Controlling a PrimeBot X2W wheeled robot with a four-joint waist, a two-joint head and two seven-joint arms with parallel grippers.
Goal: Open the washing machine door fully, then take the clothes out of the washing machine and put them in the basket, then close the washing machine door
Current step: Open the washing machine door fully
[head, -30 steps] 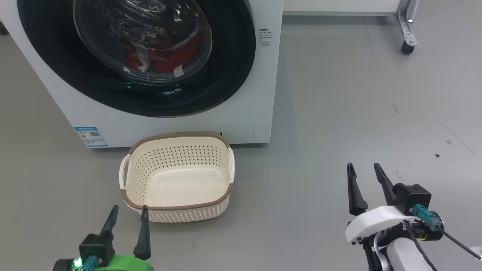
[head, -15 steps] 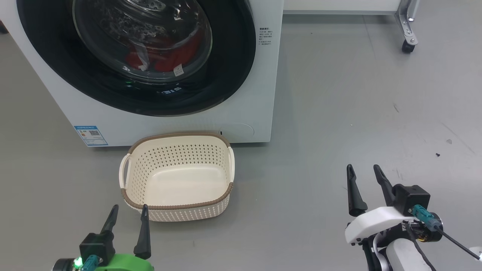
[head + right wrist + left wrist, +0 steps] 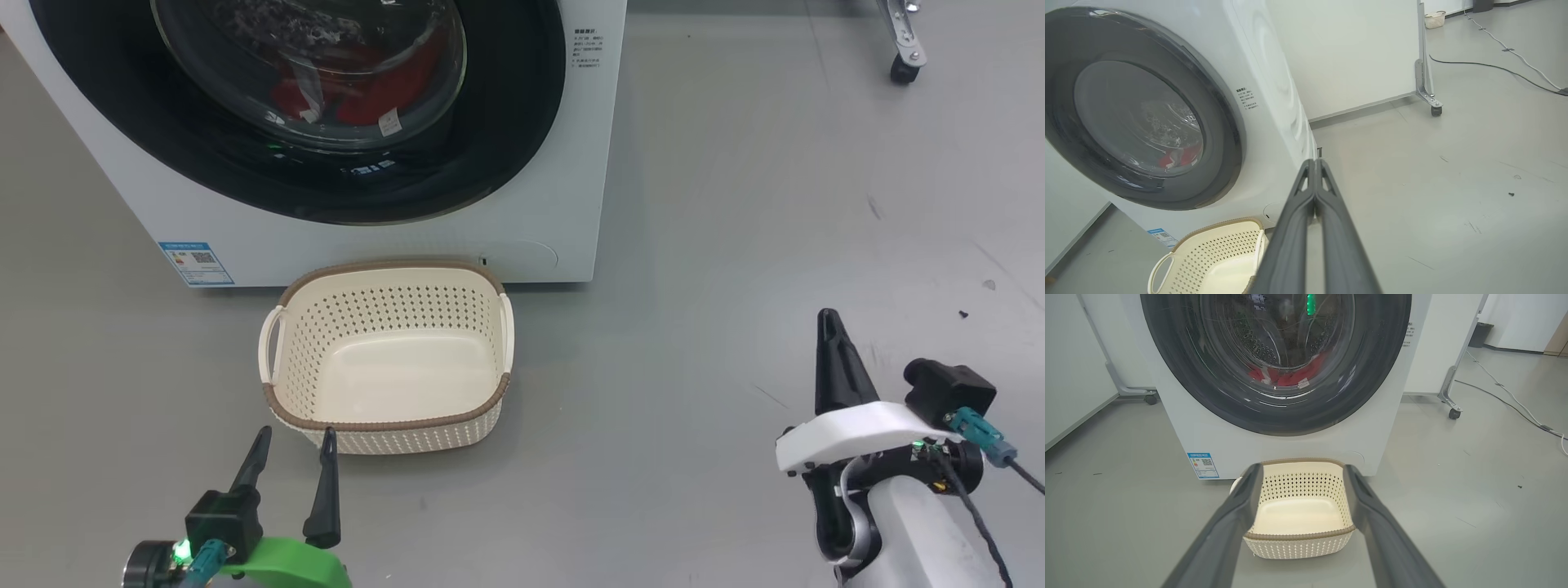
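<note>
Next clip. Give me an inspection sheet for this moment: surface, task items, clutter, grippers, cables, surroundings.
Surface: grey floor, scuffed, with a few dark specks.
Job's things: washing machine door shut; red clothes behind its glass; basket empty, on the floor in front of the washing machine.
Clutter: nothing seen beyond the specks.
Grippers: left gripper open, holding nothing, by the basket's near side; right gripper shut on nothing, over bare floor.
Cables: two cables trail across the floor; a lead leaves the right wrist.
Surroundings: white panel on a castor frame.
</note>
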